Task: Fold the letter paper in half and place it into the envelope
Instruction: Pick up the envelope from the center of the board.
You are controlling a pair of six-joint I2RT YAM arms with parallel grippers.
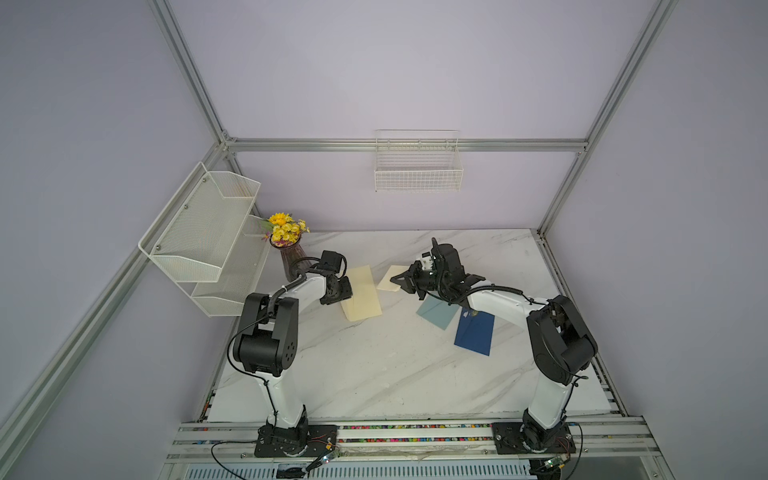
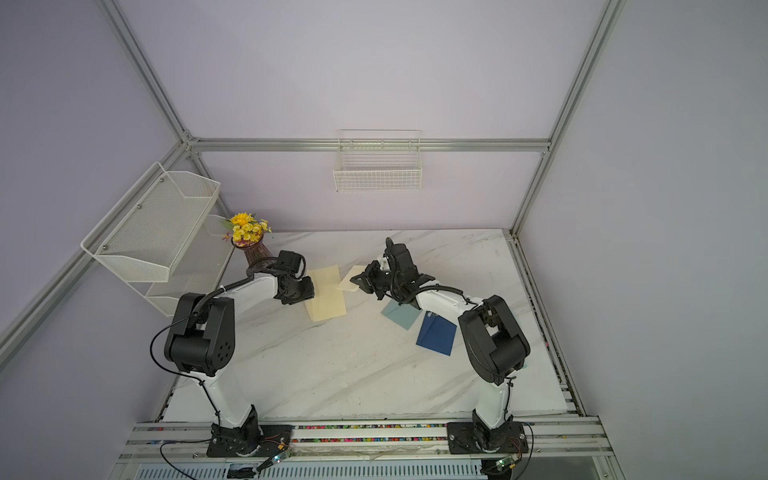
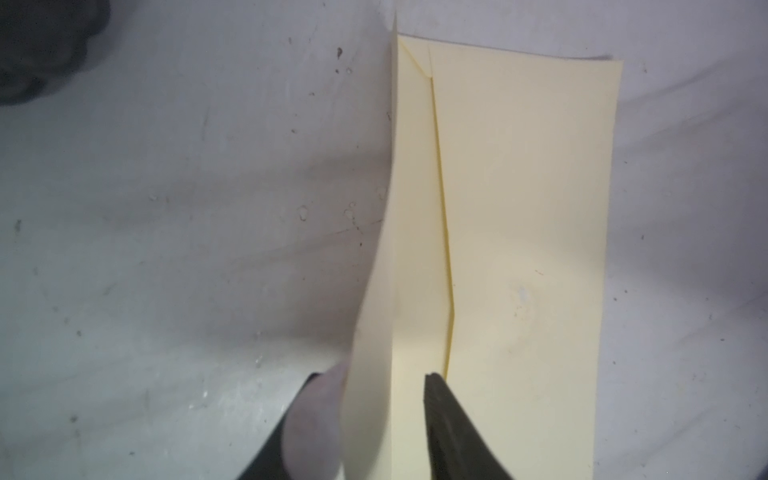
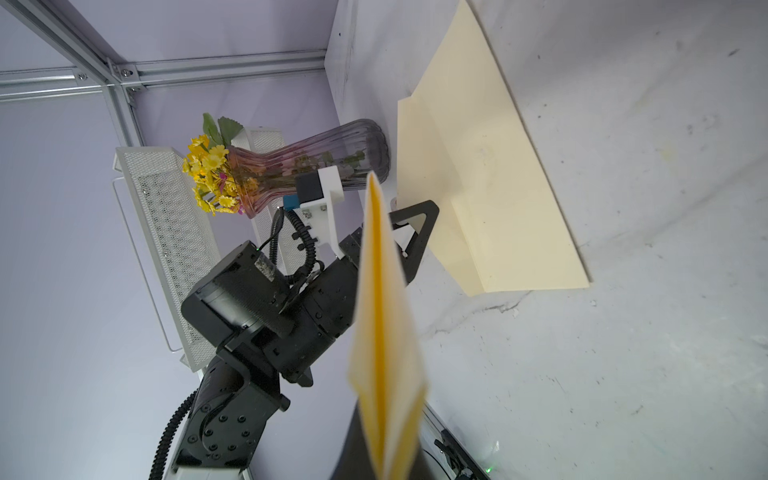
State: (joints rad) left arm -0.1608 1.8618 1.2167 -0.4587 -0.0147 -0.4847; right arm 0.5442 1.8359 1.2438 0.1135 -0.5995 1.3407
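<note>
Left wrist view told me most. The left gripper (image 3: 374, 376) stood narrow round the raised flap (image 3: 374, 270) of the cream envelope (image 3: 519, 249). One pad (image 3: 316, 415) lay against the flap and the other finger sat a little apart, so I would not call it pinched. The envelope's body lay flat on the marble table (image 3: 166, 249), running away beyond those fingertips. The right gripper (image 1: 400, 280) was clamped on the folded letter paper (image 4: 386, 332), held edge-on in the air near the envelope, ahead of the left fingertips (the fold looked done, to my eye). To do this well, I judged, the left hand should close fully on the flap and lift only enough to gape the pocket. The right should bring the folded edge in low and square to the mouth, since a skewed corner would likely snag.
</note>
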